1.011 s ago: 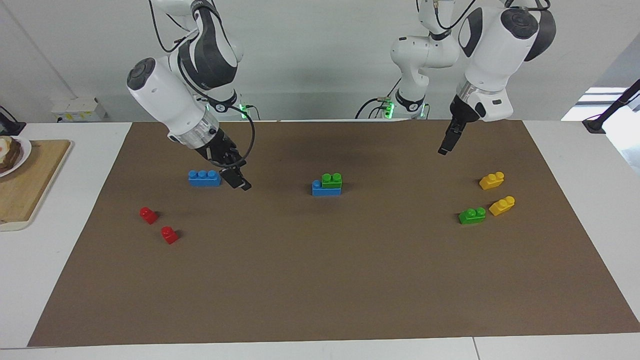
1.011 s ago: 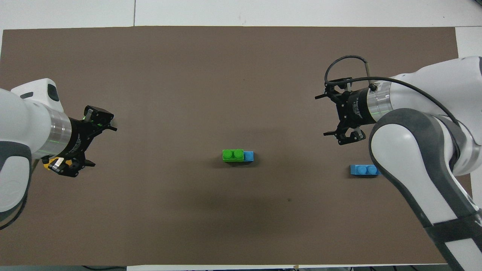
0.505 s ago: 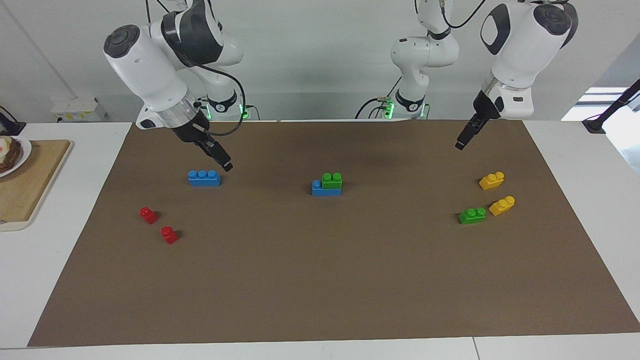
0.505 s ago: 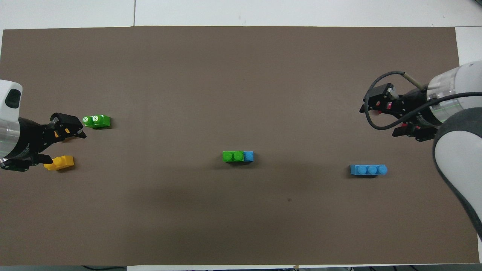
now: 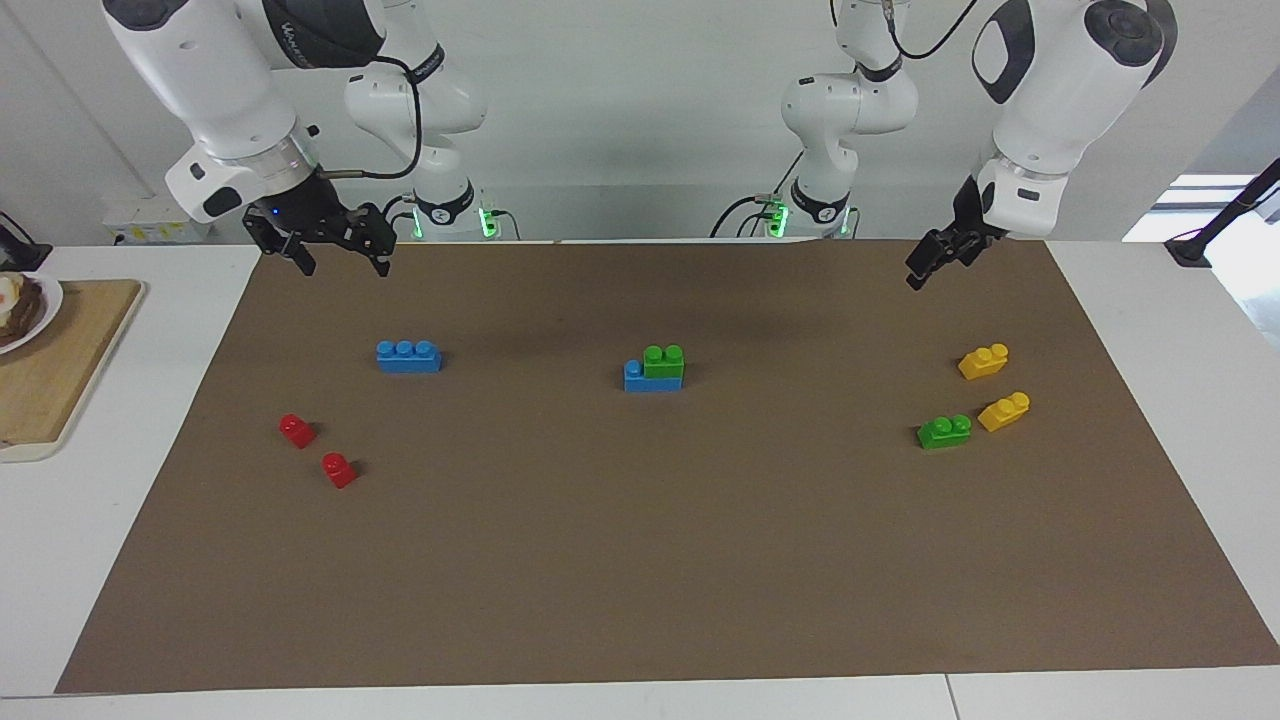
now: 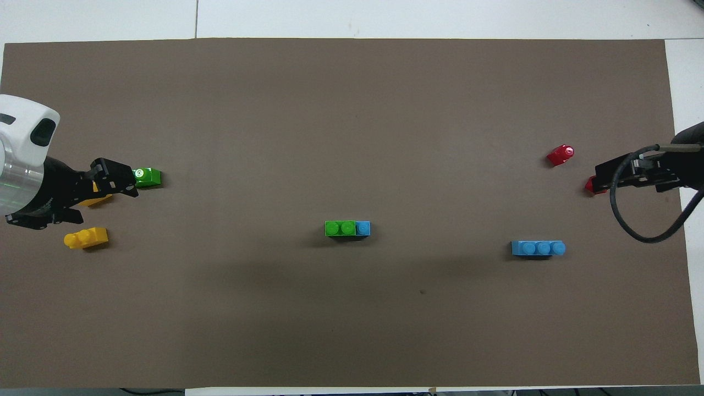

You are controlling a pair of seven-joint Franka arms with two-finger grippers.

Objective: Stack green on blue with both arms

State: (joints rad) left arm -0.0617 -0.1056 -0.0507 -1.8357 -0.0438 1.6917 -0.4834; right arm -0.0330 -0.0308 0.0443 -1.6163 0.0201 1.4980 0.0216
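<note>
One green brick [image 5: 664, 361] already sits on top of a blue brick [image 5: 634, 378] in the middle of the brown mat [image 5: 640, 560]. The green one covers two of the blue one's bumps, and one blue bump shows at the end toward the right arm's side. So it looks like one stack is built. A second blue brick [image 5: 408, 356] lies alone on the mat toward the right arm's end, with nothing on it. A second green brick [image 5: 944, 431] lies alone toward the left arm's end, just beside two yellow bricks [image 5: 983, 361]. If both pairs are meant to be stacked, I think that one is left to do. The right gripper [image 5: 337, 252] hangs in the air over the right arm's end of the mat. Its fingers are spread wide and hold nothing. The lone blue brick is well apart from it, down on the mat. The left gripper [image 5: 925, 266] also hangs in the air over the mat, at the other end. Its fingers look spread wide and nothing is in them. The lone green brick is well apart from it too. Two little red bricks [image 5: 297, 430] lie near the lone blue brick.
</note>
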